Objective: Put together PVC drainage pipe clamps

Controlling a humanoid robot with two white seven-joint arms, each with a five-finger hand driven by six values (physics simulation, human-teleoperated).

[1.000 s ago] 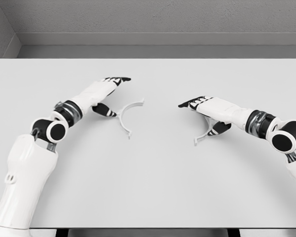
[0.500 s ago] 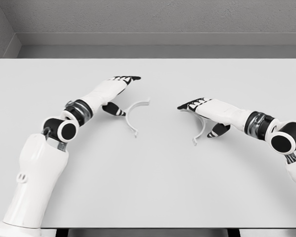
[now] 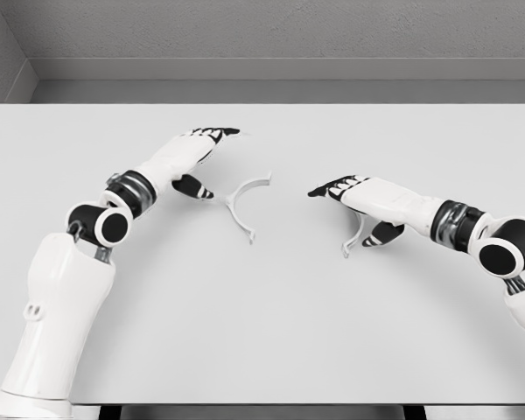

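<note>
Item 1, left hand (image 3: 191, 156): lies low over the tabletop (image 3: 271, 332), left of centre and nearer the far edge. Fingers stretched out flat; thumb tip appears to touch the stem of the left clamp half (image 3: 245, 199). Nothing is pinched.

Item 2, left clamp half: white C-shaped piece, flat on the tabletop near its middle, open side turned right.

Item 3, right hand (image 3: 367, 201): right of centre, fingers extended toward the middle, thumb tucked below. It covers the upper part of the right clamp half (image 3: 353, 238). You cannot tell whether it pinches the piece or only presses on it.

Item 4, right clamp half: white curved piece, only its lower arc showing, open side seemingly turned left. It is well apart from its mate.

Step in hand, as judged: you are bringing the two halves together across the surface; joining is not yet done.

Next move calls for: closing the gap while keeping both open sides facing and the ends lined up.

Obstructions: none between the halves. Your risk is a half swivelling under a flat push.
</note>
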